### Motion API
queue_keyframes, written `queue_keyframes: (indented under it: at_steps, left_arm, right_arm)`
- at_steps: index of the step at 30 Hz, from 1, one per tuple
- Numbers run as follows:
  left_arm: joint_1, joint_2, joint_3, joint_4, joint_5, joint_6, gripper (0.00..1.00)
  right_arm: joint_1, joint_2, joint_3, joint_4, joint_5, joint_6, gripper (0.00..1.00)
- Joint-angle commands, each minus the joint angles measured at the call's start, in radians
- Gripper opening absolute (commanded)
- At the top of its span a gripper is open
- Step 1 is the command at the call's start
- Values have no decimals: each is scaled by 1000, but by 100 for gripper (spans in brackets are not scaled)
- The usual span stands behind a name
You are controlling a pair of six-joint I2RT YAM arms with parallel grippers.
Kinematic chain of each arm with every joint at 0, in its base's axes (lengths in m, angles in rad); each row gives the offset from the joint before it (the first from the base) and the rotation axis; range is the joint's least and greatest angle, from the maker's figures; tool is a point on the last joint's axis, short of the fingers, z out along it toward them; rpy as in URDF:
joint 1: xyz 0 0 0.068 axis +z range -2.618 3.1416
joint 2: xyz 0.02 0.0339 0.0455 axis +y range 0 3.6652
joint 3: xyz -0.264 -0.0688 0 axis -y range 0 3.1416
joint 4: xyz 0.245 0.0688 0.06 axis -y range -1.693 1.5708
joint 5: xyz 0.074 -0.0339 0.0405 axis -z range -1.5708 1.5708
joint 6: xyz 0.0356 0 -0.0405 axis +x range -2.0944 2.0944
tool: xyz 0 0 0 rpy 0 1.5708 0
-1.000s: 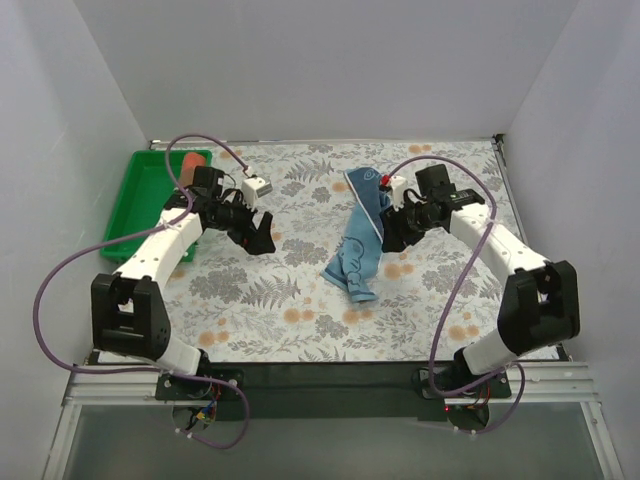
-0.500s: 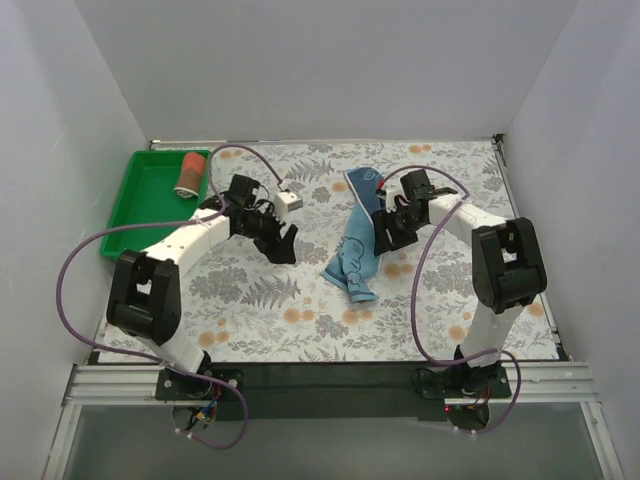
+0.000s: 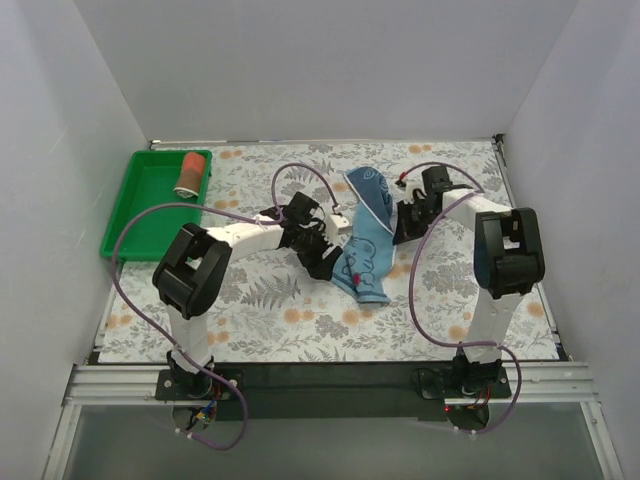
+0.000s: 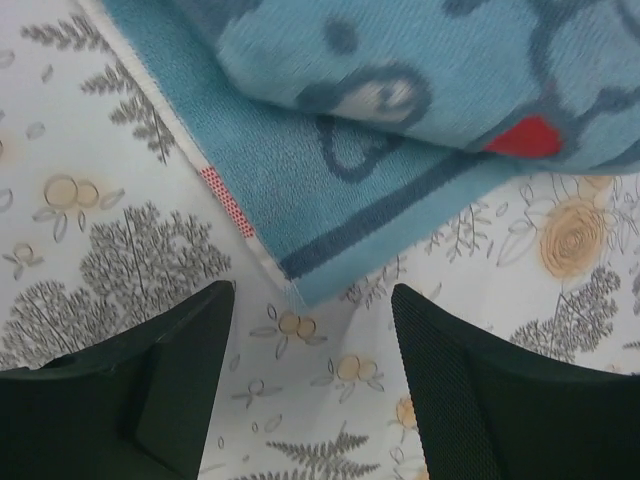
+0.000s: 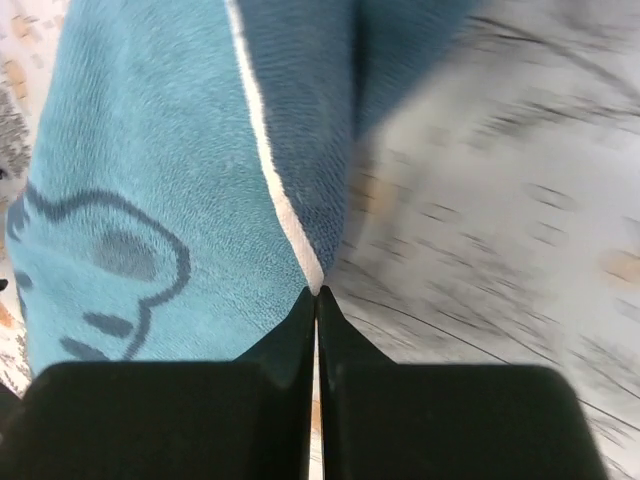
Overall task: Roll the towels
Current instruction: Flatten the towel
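Slippage looks likely for the blue towel [image 3: 368, 235] at centre of the surface [image 3: 250, 310], since right gripper [image 5: 316, 295] jaws pinch only a sliver of its 3 o'clock hem while left gripper [image 4: 312, 295] jaws hang apart, empty, at its 7 o'clock corner.

We see the rolled towel [image 3: 190, 173] in the tray [image 3: 135, 225] at the counter's [image 3: 300, 320] far left. The unrolled towel [image 3: 368, 235] lies mid-counter, between the left gripper [image 3: 325, 265] and the right gripper [image 3: 401, 231].

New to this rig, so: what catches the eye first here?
A light blue towel with dark cartoon print lies crumpled mid-table, both arms meeting at it. The left gripper stands open by one corner; the right gripper is shut at its white hem. A rust-red roll sits in the green tray, far left.
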Motion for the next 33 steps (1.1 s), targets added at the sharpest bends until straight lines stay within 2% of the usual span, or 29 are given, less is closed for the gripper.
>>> queue_keyframes:
  at_steps: [1,4,9,12,15,16,19,21,25,26,27,33]
  left_arm:
    - [-32,51,29,70,-85,-23,61]
    - [-52,90,44,89,-82,-37,57]
    - [-79,144,57,89,-66,-49,37]
    - [-86,161,58,87,-60,-57,33]
    - [-86,148,54,98,-24,-57,37]
    - [-87,141,51,101,-11,-60,44]
    - [-105,151,55,109,-2,-71,54]
    - [-116,170,70,107,-17,-66,54]
    - [-121,222,103,73,-72,-65,30]
    - [-119,226,106,58,-86,-54,10]
    - [-116,228,104,52,-100,-40,0]
    - [-15,159,100,49,-27,-20,0]
  right_arm:
    - [-121,-59,-7,-40,-36,-40,1]
    - [-175,-86,-18,-93,-51,-90,1]
    - [-183,-115,-72,-137,-62,-126,1]
    - [-183,-112,-122,-144,-68,-125,1]
    - [-183,-114,-164,-147,-54,-124,1]
    - [-183,-115,-168,-147,-51,-124,1]
    - [-183,-125,-171,-144,-60,-116,1]
    - [-183,-137,-168,-149,-108,-119,1]
    - [-181,-206,-185,-155,-226,-129,1]
    - [-181,-248,-193,-153,-256,-127,1]
    - [-183,-269,-202,-156,-327,-127,1]
    - [-181,-413,-297,-124,-545,-29,1]
